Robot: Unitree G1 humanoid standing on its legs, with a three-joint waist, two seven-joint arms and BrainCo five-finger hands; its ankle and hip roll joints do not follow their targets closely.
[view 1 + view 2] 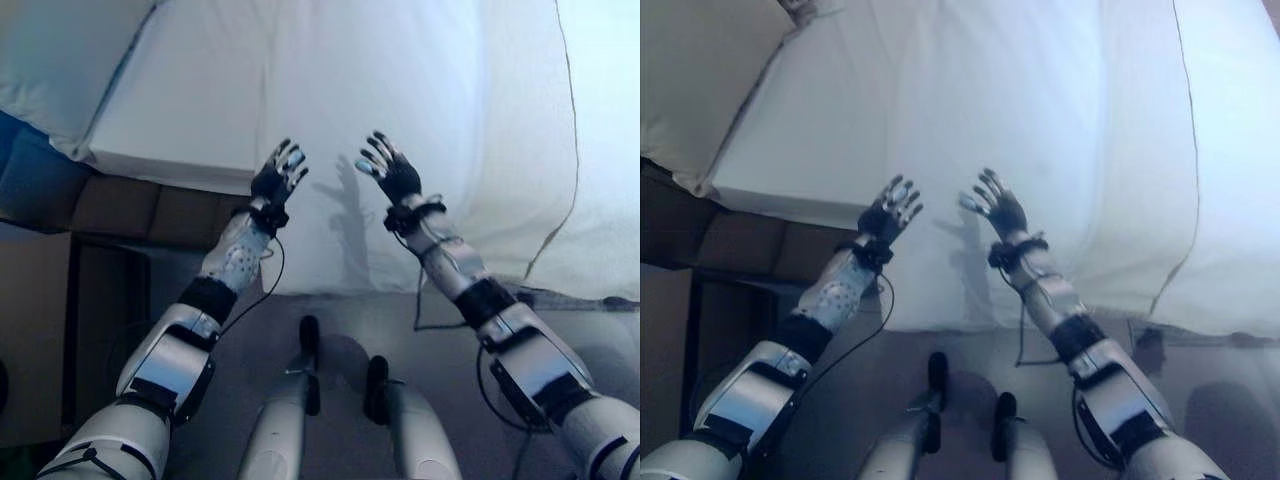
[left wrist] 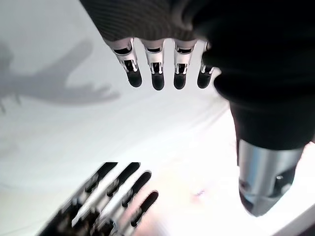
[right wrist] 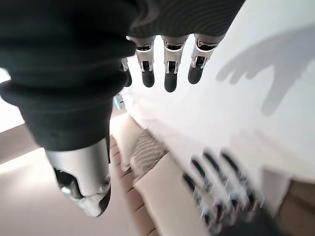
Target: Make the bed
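Note:
A white cover [image 1: 420,70] lies smooth over the bed and hangs down its near side. My left hand [image 1: 278,172] and right hand [image 1: 392,172] are raised side by side in front of that hanging edge, fingers straight and spread, holding nothing. Their shadows fall on the cloth between them. In the left wrist view my left hand's fingers [image 2: 156,73] point at the white cover [image 2: 59,137], apart from it, with the right hand [image 2: 115,196] beside them. In the right wrist view my right hand's fingers [image 3: 168,71] are also straight.
A second white layer [image 1: 610,150] overlaps the cover at the right along a dark seam. A white pillow [image 1: 55,60] lies at the upper left, over the brown bed base [image 1: 130,210]. More pillows [image 3: 147,152] lie past my right hand. Grey floor [image 1: 350,315] lies below.

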